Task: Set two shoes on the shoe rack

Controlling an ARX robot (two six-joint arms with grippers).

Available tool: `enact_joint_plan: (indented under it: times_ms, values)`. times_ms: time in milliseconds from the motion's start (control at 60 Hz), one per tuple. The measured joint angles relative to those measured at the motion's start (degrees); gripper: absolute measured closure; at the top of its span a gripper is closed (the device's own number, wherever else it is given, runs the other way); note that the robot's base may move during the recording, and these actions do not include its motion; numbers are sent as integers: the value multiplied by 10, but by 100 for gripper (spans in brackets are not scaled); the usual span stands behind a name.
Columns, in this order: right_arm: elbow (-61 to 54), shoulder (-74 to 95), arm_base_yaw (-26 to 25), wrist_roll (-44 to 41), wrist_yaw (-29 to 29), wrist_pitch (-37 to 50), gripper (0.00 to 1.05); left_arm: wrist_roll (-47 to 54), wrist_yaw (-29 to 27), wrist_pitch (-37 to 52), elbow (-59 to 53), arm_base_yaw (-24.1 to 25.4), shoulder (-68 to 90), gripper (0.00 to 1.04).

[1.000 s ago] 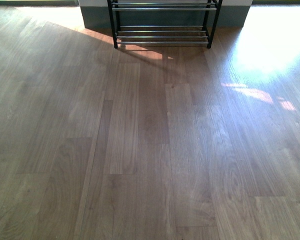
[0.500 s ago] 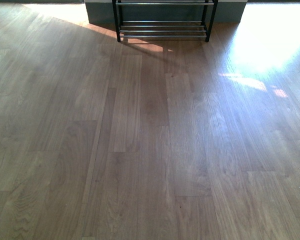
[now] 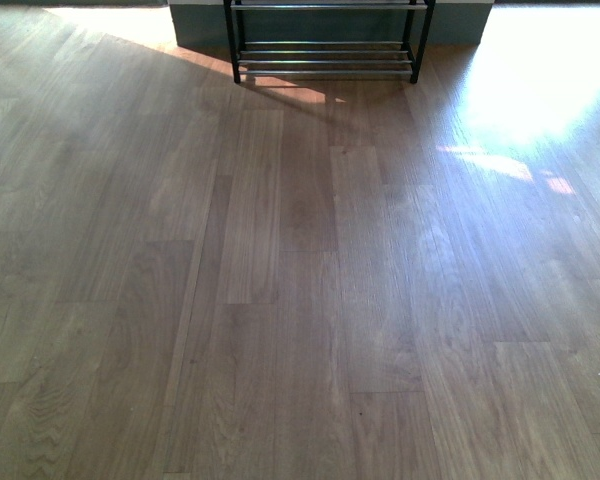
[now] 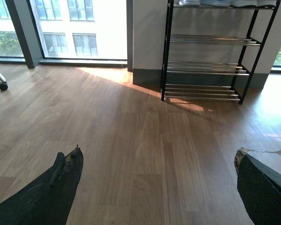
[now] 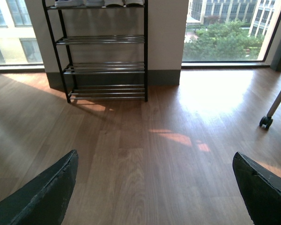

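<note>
A: Across the front view I log brown wood-plank floor [image 3: 300,300]. Against the grey wall base stands the black-framed shoe rack with silver bars [image 3: 325,55], well apart from me.

B: Shoes?

A: White soles of four shoes [image 4: 225,3] show on its top tier in both wrist views.

B: Fingers?

A: Left gripper [image 4: 159,187] spread wide, grasping nothing. Right gripper [image 5: 154,187] likewise.
</note>
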Motion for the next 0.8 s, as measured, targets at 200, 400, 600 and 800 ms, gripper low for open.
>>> enact_joint_plan:
  times_ms: [200, 400, 600, 800]
  values:
    - [0, 0, 0, 0, 0, 0, 9, 0, 0, 0, 0, 0, 0, 9]
    - [0, 0, 0, 0, 0, 0, 9, 0, 0, 0, 0, 0, 0, 9]
    - [0, 0, 0, 0, 0, 0, 9, 0, 0, 0, 0, 0, 0, 9]
    - [0, 0, 0, 0, 0, 0, 9, 0, 0, 0, 0, 0, 0, 9]
